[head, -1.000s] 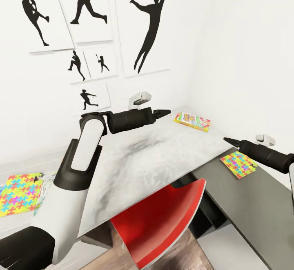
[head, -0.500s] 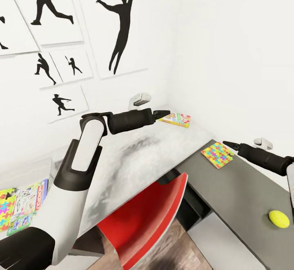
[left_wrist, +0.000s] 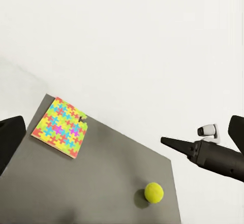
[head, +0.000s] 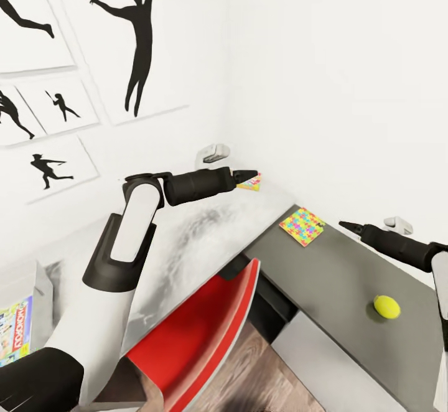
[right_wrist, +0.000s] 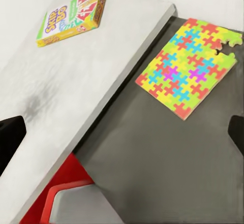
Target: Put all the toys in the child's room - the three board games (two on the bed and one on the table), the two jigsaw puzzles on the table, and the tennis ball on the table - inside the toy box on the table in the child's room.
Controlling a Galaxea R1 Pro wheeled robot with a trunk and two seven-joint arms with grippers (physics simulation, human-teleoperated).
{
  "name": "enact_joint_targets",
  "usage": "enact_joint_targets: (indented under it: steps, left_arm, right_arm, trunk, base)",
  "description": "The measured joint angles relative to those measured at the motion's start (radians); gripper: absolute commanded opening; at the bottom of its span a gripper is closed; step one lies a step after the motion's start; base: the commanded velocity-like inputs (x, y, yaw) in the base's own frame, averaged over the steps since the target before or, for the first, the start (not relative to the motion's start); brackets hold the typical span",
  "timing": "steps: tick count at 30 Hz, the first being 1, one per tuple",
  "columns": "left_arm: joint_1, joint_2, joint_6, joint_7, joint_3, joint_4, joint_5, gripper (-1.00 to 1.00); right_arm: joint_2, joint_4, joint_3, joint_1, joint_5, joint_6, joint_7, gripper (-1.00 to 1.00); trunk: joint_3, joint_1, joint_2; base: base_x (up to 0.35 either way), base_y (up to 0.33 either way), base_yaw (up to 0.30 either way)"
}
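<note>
On the lower dark-grey counter (head: 348,275) at right we record a jigsaw puzzle (head: 302,226) lying flat at the far end and the tennis ball (head: 386,306) nearer, well apart. The Skip-Bo game (right_wrist: 72,15) lies on the light-grey counter (head: 205,238) in the far corner. Left hand (head: 247,174) and right hand (head: 346,226) hover empty, fingers wide open. A red chair (head: 199,331) stands near.
</note>
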Motion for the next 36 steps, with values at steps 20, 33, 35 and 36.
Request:
enact_joint_targets:
  steps: [20, 33, 35, 36]
  left_arm:
    - [-0.006, -0.008, 0.004, 0.001, 0.005, 0.005, -0.007, 1.00]
    - [-0.009, -0.007, 0.010, 0.099, 0.008, 0.020, -0.006, 1.00]
    - [-0.010, -0.008, 0.010, 0.126, 0.007, 0.022, -0.006, 1.00]
    - [-0.010, -0.008, 0.010, 0.126, 0.007, 0.022, -0.005, 1.00]
  right_arm:
    - [0.012, 0.068, 0.016, -0.001, 0.070, -0.047, -0.002, 1.00]
    - [0.015, 0.093, 0.023, 0.000, 0.074, -0.062, -0.001, 1.00]
    - [0.016, 0.096, 0.024, 0.001, 0.074, -0.063, -0.001, 1.00]
    - [0.016, 0.096, 0.024, 0.001, 0.074, -0.063, -0.001, 1.00]
  trunk:
    - [0.000, 0.000, 0.000]
    - [0.000, 0.000, 0.000]
    - [0.000, 0.000, 0.000]
    - [0.000, 0.000, 0.000]
  base:
    - [0.000, 0.000, -0.156]
    - [0.000, 0.000, -0.019]
    - [0.000, 0.000, -0.088]
    - [0.000, 0.000, -0.125]
